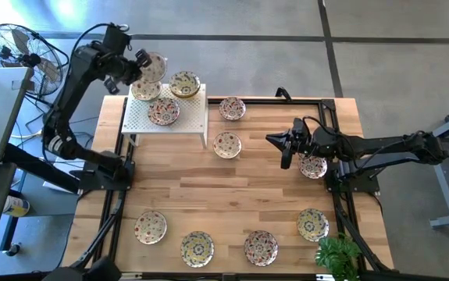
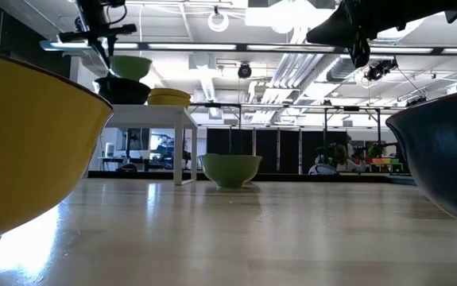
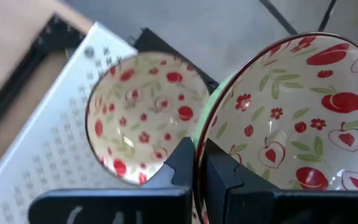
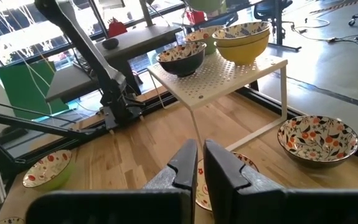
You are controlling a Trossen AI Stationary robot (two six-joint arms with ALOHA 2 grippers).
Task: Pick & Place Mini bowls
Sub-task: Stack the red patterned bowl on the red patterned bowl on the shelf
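A pale wooden table [image 1: 232, 195] fills the centre of the overhead frame, with a white perforated stand [image 1: 142, 119] at its upper left and mini bowls scattered across it: four along the lower edge, two near the middle top, one under the right arm, and four already gathered on the stand. The left arm reaches in from the upper left, its left gripper [image 1: 140, 62] pinching the rim of a strawberry-patterned bowl [image 3: 291, 118] and holding it tilted in the air just beyond the stand's far corner, above a red-flowered bowl [image 3: 144, 112] that sits on the stand. The step in hand looks like the placing of this bowl, either onto the stand or stacked into one already there; the next move would call for levelling the bowl, lowering it squarely over its spot and only then letting go, since a tilted release near the edge could tip it off. The right arm waits at centre right, its right gripper [image 1: 286, 148] pressed together and empty, hanging above the table just beside a bowl [image 1: 315, 166] that may be its next pick. No brand, label or legible writing shows on bowls, stand or arms.
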